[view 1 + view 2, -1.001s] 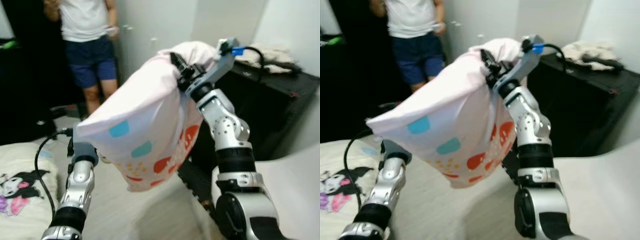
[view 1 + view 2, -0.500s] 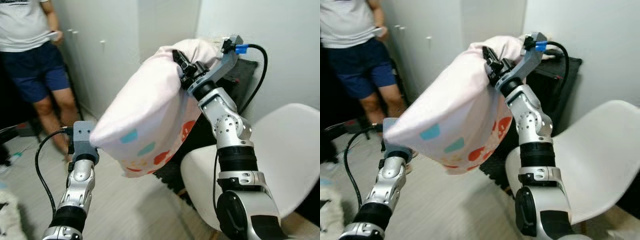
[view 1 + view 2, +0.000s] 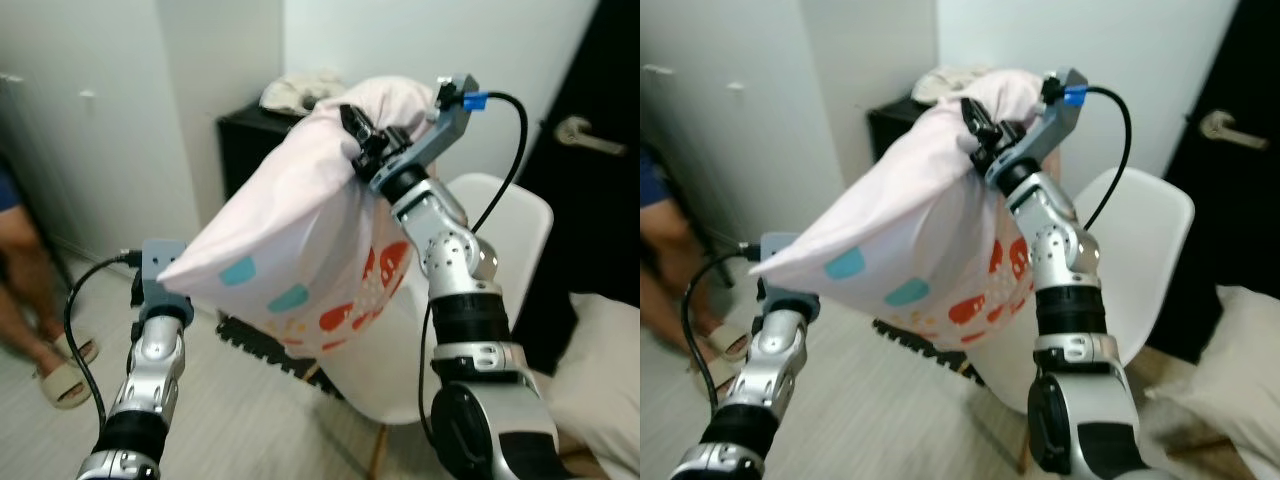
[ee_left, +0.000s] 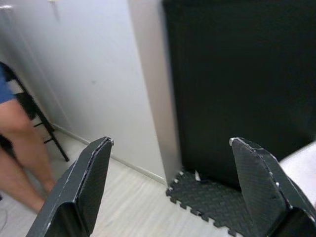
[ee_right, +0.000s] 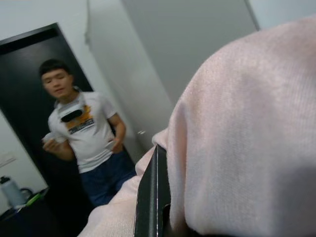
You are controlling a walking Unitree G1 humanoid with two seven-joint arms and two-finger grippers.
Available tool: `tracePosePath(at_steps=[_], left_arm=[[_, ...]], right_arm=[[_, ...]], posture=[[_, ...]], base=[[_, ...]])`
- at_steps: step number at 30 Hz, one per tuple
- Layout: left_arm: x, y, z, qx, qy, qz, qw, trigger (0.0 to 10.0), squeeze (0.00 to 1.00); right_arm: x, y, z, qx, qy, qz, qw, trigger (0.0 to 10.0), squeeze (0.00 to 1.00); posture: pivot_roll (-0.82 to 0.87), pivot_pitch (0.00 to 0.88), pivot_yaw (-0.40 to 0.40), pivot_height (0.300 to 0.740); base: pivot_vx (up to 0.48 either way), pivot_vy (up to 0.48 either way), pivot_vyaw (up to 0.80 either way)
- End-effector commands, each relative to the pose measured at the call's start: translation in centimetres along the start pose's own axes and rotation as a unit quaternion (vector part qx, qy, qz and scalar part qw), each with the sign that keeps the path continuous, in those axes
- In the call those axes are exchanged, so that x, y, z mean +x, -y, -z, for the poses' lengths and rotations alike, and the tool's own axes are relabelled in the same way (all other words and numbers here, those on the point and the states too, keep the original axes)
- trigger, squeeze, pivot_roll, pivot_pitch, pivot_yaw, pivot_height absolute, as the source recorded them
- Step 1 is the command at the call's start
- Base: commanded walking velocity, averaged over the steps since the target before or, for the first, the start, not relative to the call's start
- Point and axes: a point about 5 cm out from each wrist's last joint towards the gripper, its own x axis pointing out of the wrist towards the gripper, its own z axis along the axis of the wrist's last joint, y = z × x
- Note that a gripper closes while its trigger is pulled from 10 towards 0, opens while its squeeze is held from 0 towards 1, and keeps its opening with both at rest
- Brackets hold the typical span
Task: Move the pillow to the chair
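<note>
A pale pink pillow (image 3: 300, 230) with blue and red prints hangs in the air in front of me. My right gripper (image 3: 360, 135) is raised high and shut on its top corner; the right wrist view shows one black finger (image 5: 153, 197) pressed into the pink fabric (image 5: 247, 123). The left arm reaches up under the pillow's lower left corner, its fingers hidden behind the cloth in the eye views. In the left wrist view my left gripper (image 4: 171, 143) is open with nothing between its fingers. The white chair (image 3: 510, 220) stands just behind the pillow and my right arm.
A black cabinet (image 3: 250, 135) with bundled cloth (image 3: 300, 88) on top stands against the wall left of the chair. A black foam mat (image 3: 260, 345) lies below it. A black door (image 3: 590, 200) is at right, a cushion (image 3: 600, 370) beneath it. A person's leg (image 3: 20, 260) is at far left.
The view has swung to the right: the person has slid to the left edge and the chair is now centred behind the pillow. My right gripper still holds the pillow up.
</note>
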Motion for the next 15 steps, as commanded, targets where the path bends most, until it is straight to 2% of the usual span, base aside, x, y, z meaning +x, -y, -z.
tracePosePath(at_steps=[1, 15], left_arm=[[0.17, 0.04, -0.09, 0.003, -0.002, 0.004, 1.0, 10.0, 0.0], [0.19, 0.1, -0.37, 0.007, 0.006, 0.006, 1.0, 10.0, 0.0]], right_arm=[[0.54, -1.18, -1.89, -0.012, 0.043, -0.032, 0.998, 0.0, 0.0], [0.55, -1.46, -1.63, -0.011, 0.043, -0.039, 0.998, 0.0, 0.0]], posture=[[-0.05, 0.0, 0.001, 0.74], [-0.04, 0.0, -0.001, 0.74]], base=[[0.0, 0.0, -0.8], [0.0, 0.0, -0.8]])
